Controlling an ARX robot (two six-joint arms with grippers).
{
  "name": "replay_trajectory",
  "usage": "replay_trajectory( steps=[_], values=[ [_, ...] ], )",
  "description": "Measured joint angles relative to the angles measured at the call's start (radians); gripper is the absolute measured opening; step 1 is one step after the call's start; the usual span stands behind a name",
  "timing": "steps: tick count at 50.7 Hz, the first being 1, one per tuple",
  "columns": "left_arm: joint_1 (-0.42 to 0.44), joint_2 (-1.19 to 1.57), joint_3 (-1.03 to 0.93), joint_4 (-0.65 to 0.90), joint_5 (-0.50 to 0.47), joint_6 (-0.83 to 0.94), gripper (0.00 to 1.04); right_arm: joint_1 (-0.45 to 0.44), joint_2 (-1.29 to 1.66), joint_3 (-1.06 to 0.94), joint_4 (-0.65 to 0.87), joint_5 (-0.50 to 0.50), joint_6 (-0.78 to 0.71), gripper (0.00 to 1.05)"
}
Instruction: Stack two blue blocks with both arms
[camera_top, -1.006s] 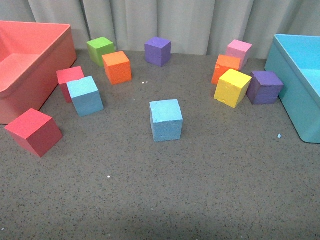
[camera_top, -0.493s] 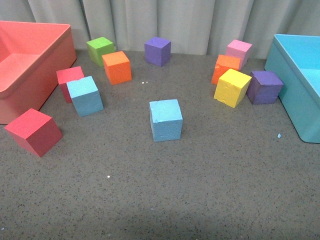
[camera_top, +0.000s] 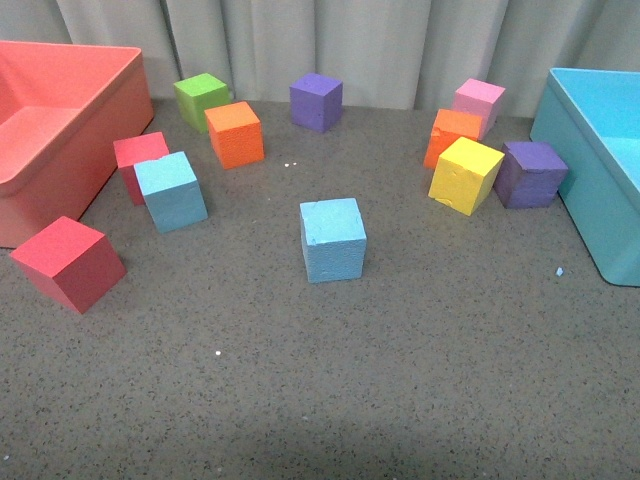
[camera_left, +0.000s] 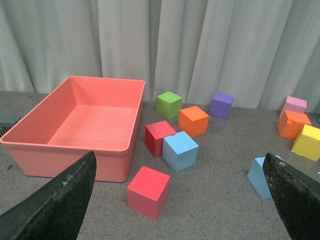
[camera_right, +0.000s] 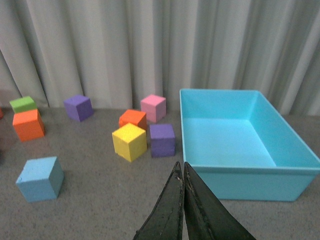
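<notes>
Left pincer (camera_left: 179, 155) gapes wide, right pincer (camera_right: 182, 167) pinched together, empty; I'd centre the left squarely over the left-hand blue block (camera_top: 170, 192).

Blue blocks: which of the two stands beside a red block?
The left blue block, close to a red block; the middle blue block stands alone.

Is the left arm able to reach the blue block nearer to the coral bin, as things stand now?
Probably yes. The left gripper is open, and the blue block lies ahead with bare table before it. Only a red cube stands close behind it, on its far side.
</notes>
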Motion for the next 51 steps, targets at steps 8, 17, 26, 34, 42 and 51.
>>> replay_trajectory(
  steps=[8, 17, 26, 34, 42, 51],
  values=[
    [0.0, 0.0, 0.0, 0.0, 0.0, 0.0, 0.98, 0.0, -0.014, 0.0, -0.005, 0.0, -0.001, 0.02],
    [0.0, 0.0, 0.0, 0.0, 0.0, 0.0, 0.98, 0.0, -0.015, 0.0, -0.006, 0.0, 0.0, 0.28],
    [0.0, 0.0, 0.0, 0.0, 0.0, 0.0, 0.98, 0.0, -0.015, 0.0, -0.006, 0.0, 0.0, 0.66],
    [0.0, 0.0, 0.0, 0.0, 0.0, 0.0, 0.98, 0.0, -0.015, 0.0, -0.006, 0.0, 0.0, 0.96],
    [0.005, 0.08, 0.05, -0.138, 0.039, -0.044, 0.98, 0.0, -0.015, 0.0, -0.006, 0.0, 0.0, 0.95],
    [-0.076, 0.471, 0.108, -0.006, -0.013, -0.109, 0.98, 0.0, -0.016, 0.0, -0.006, 0.0, 0.0, 0.95]
  ],
)
